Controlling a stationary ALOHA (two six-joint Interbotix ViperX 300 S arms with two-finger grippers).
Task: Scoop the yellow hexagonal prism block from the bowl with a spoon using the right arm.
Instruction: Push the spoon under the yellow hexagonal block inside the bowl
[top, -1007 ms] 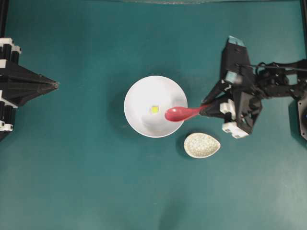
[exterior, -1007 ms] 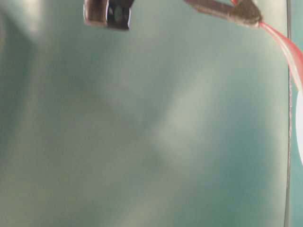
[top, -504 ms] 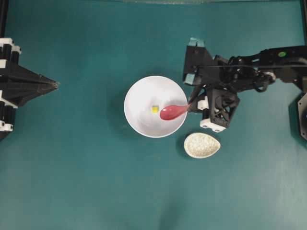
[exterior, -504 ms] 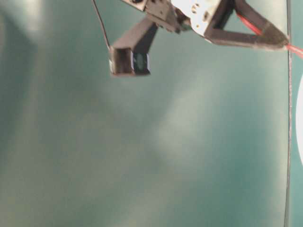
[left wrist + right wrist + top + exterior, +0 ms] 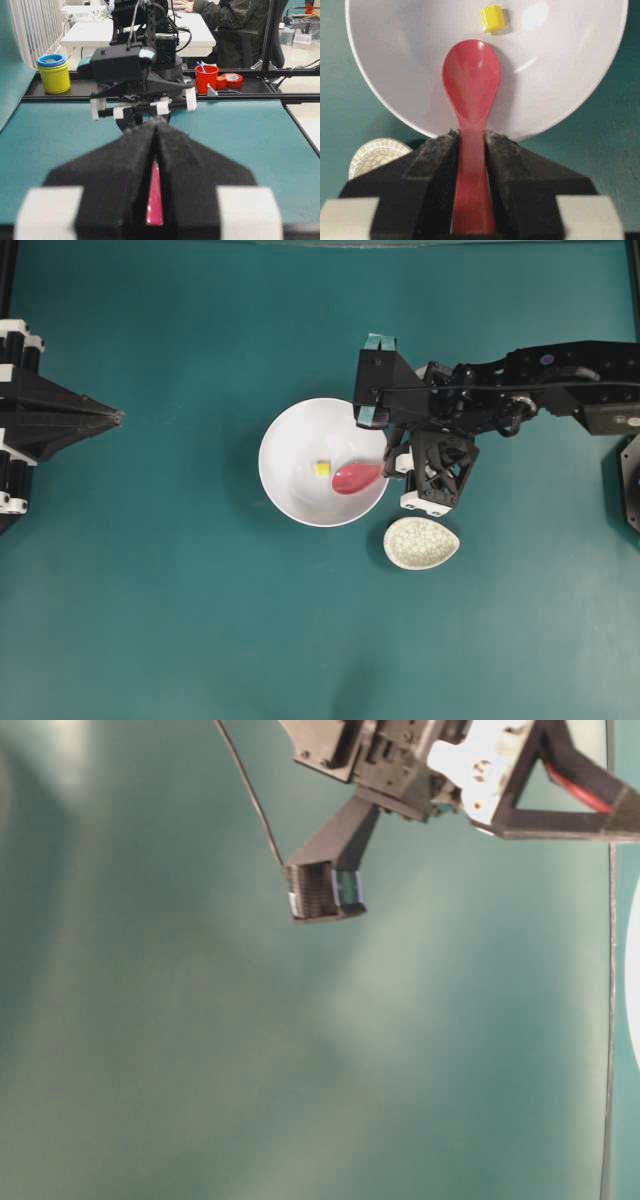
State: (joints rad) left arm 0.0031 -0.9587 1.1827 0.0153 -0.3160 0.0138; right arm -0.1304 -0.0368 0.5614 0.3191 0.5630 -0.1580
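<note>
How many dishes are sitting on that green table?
2. The big white bowl sits mid-table, with a tiny yellow block and the red spoon inside it. A small speckled egg-shaped dish lies just beside it, near the right arm. None seem hidden.

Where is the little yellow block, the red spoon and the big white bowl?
yellow block (image 5: 492, 18): right wrist view, its top face.
red spoon (image 5: 471, 77): right wrist view, middle of the scoop.
white bowl (image 5: 290, 445): overhead view, bare inner wall.

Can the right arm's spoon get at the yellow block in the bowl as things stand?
Probably yes: the spoon, clamped in the right hand, sits inside the bowl, its tip just short of the yellow block, nothing between.
</note>
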